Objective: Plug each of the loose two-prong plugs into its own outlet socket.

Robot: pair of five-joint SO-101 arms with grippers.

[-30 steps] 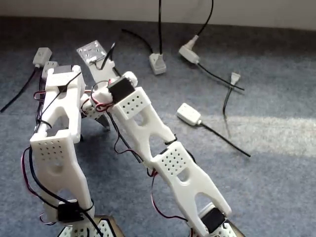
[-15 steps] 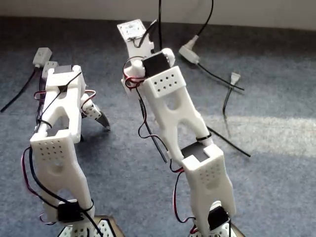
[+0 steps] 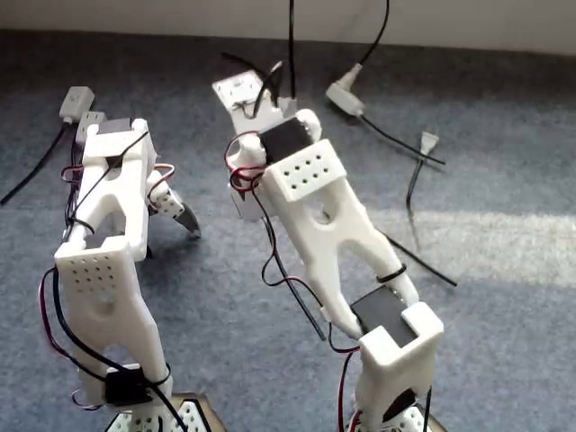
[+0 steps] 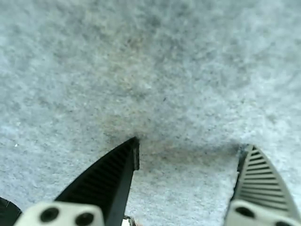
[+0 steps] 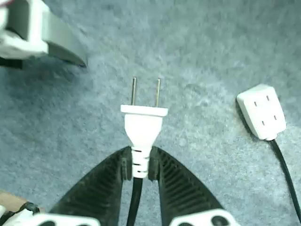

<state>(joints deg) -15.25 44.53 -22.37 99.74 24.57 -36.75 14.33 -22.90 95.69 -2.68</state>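
Note:
In the right wrist view my right gripper is shut on the neck of a white two-prong plug. The plug's prongs point away from me, above the grey carpet. A white outlet socket block on a black cord lies to one side of it, apart. In the high view the right arm stretches toward the back middle. My left gripper hangs low at the left. It stands open over bare carpet with nothing between its fingers.
Two grey-white sockets lie at the back left. A white plug on a black cord and a small plug lie at the back right. Black cords cross the carpet there. Part of the left arm is near the held plug.
The right arm swung away from the left arm toward the right and rose slightly. The left arm has stayed still.

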